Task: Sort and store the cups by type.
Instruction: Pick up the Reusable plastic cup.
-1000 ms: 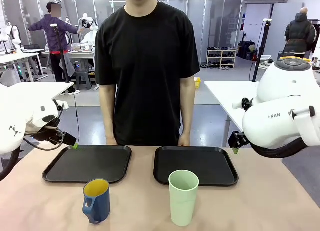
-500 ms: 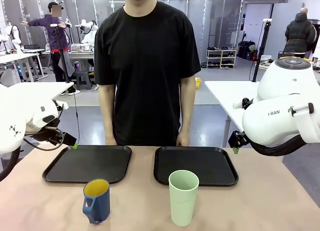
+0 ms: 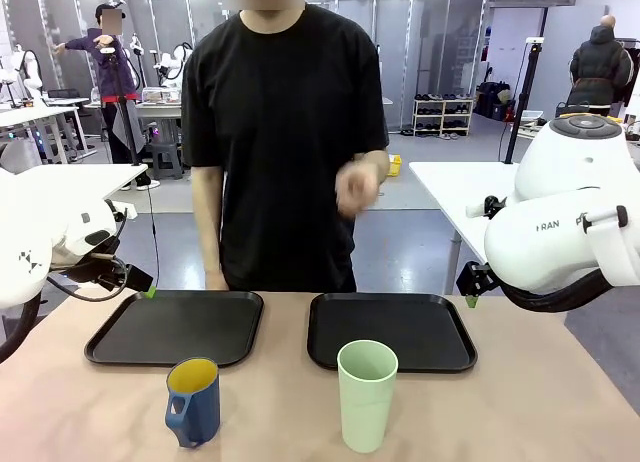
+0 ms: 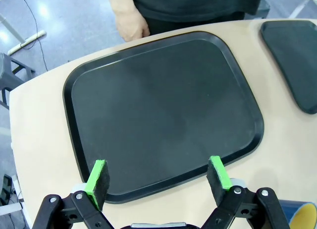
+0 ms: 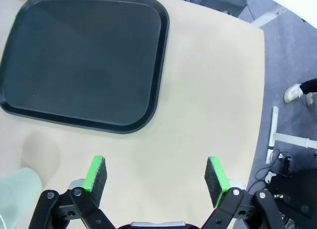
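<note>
A tall pale green tumbler stands upright near the front of the table, right of centre; its rim shows at the lower left of the right wrist view. A shorter dark blue mug with a yellow inside stands left of it; a sliver of it shows in the left wrist view. My left gripper hangs open over the near edge of the left black tray. My right gripper is open above bare table beside the right black tray. Neither holds anything.
Two black trays lie side by side at the far half of the table. A person in a black shirt stands behind them, one hand raised at chest height, the other at the table's far edge.
The person has lifted one hand from the table edge up to chest height. Both arms and both cups have stayed put.
</note>
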You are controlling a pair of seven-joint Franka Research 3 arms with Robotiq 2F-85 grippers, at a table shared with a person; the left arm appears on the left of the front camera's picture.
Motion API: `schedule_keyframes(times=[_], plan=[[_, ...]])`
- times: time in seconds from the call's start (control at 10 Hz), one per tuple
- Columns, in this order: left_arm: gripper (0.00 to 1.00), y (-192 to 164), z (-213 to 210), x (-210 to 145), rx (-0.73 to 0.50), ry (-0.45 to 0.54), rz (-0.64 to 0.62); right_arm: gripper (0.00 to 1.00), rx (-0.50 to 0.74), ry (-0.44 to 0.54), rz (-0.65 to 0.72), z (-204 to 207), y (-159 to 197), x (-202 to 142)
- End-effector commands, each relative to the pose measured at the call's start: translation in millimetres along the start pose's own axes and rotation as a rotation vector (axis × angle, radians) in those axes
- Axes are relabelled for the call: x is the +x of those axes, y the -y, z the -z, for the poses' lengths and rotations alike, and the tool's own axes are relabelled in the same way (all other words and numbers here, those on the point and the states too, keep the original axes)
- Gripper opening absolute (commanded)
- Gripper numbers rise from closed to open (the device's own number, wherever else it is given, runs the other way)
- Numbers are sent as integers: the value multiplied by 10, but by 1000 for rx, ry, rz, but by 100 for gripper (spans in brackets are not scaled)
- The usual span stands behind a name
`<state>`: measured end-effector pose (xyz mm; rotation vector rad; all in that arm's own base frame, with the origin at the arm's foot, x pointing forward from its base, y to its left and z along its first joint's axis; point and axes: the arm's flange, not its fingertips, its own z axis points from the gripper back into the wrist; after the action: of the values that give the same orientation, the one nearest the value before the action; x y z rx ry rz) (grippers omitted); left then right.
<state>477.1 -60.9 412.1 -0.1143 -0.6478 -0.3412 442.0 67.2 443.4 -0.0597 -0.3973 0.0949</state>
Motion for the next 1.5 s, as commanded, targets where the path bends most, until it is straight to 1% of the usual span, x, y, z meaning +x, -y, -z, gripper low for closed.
schedule_keyframes(times=[0.0, 0.7, 0.8, 0.9, 1.0, 1.1, 1.2, 1.3, 1.4], plan=[[100, 8, -9, 7, 0, 2, 2, 100, -2, 8, -4, 4, -2, -14], [100, 8, -9, 7, 0, 2, 2, 100, 0, 0, 0, 0, 0, 0], [100, 8, -9, 7, 0, 2, 2, 100, -21, 39, -111, -32, -24, -7], [100, 8, -9, 7, 0, 2, 2, 100, -36, 40, -307, -66, -64, -43], [100, 8, -9, 7, 0, 2, 2, 100, -78, 38, -484, -112, -82, -85], [100, 8, -9, 7, 0, 2, 2, 100, -46, 42, -739, -177, -111, -137], [100, 8, -9, 7, 0, 2, 2, 100, -5, -7, -926, -204, -131, -164], [100, 8, -9, 7, 0, 2, 2, 100, -12, -65, -1063, -203, -148, -179], [100, 8, -9, 7, 0, 2, 2, 100, 17, -77, -1172, -187, -170, -174]])
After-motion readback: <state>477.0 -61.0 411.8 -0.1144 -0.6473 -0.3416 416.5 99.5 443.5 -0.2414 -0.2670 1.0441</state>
